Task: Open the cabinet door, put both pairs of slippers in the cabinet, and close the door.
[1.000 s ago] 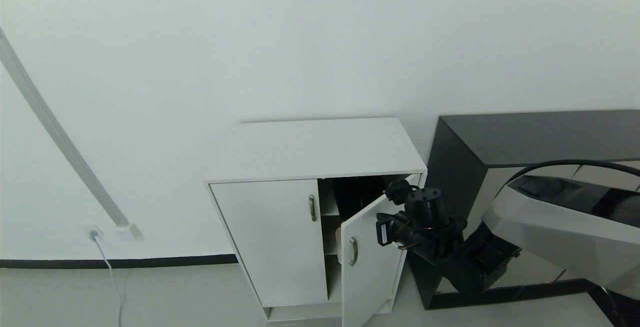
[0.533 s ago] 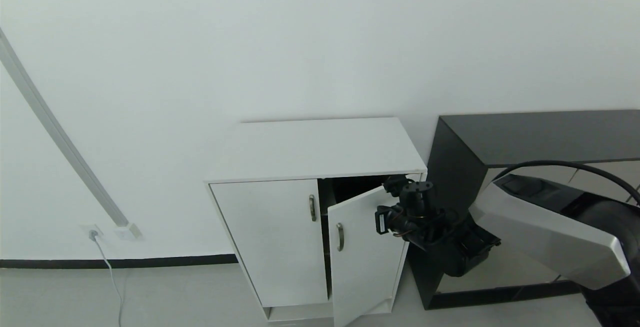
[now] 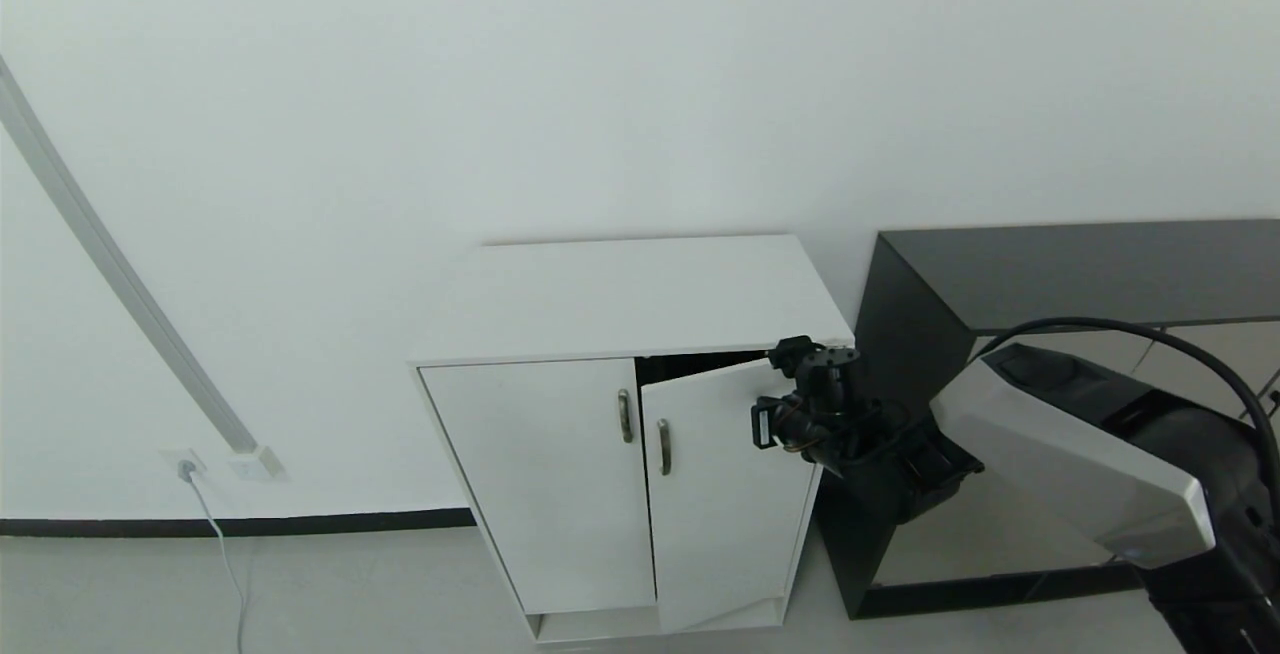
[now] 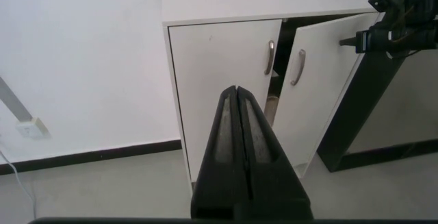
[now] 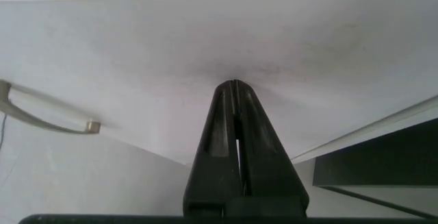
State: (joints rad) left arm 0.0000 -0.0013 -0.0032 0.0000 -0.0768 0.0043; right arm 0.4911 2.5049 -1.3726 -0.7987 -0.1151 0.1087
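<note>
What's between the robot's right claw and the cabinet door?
Nothing. In the right wrist view the shut right claw rests tip-first against the white door, no gap showing.

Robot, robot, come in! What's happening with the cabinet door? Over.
Both claws shut: right claw against white right-hand cabinet door, left claw held back. Door ajar, nearly closed. Nothing blocking.
</note>
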